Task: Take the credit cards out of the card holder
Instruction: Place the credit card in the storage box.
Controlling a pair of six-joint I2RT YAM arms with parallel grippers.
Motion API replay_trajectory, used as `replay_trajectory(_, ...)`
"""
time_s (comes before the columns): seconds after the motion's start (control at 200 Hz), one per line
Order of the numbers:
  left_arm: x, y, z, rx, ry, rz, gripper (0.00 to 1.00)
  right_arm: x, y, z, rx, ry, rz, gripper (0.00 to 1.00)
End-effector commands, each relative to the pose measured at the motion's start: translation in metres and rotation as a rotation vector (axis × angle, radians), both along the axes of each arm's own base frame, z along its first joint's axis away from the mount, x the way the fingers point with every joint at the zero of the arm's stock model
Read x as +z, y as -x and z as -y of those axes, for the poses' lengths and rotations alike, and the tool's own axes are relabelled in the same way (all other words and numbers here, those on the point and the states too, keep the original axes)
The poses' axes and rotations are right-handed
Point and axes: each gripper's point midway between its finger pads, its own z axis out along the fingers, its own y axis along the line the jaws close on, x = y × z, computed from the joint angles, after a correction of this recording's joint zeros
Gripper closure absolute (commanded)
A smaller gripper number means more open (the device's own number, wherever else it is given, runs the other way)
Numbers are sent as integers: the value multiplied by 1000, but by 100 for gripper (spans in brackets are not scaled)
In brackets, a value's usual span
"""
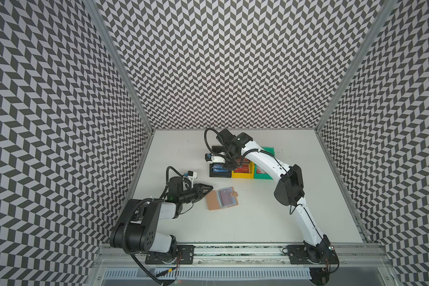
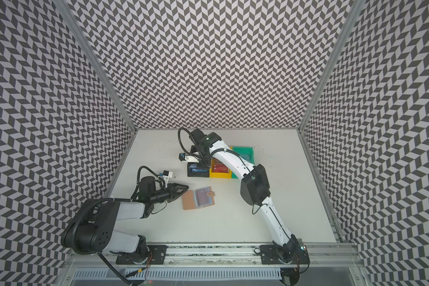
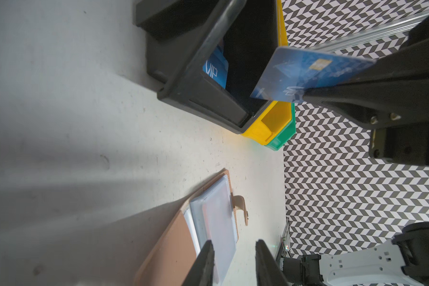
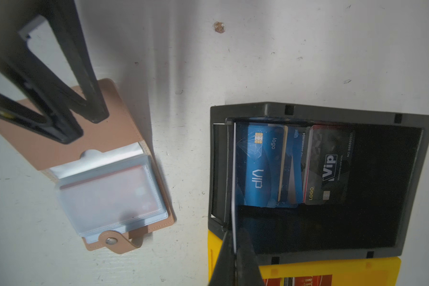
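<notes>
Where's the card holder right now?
In both top views the card holder lies open, right by the left gripper, this side of the black bin.

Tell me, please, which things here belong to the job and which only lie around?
Belong to the job: card holder, reddish card in its sleeve, blue card pinched by the right gripper, black bin under it, open left gripper.
Lying around for now: yellow bin, green bin.

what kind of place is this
Probably a lab robot test cell, not a home or shop: chevron-patterned walls enclose a white table, and the left arm and right arm are mounted on an aluminium rail along its front edge.
</notes>
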Motion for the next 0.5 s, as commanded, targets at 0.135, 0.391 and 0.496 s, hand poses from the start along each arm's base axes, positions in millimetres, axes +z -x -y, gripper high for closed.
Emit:
replay_trajectory(0.135,0,-2,-1,-6,-2,8,69,-14,-15,-5,11,18,44,100)
replay_trajectory(0.391,-3,-2,-2,-4,-11,0,69,-30,-15,-3,15,44,25,100)
replay_trajectory(0.496,-4,-3,-2,-2,-13,0,69,-33,-14,-2,17,50,19,100)
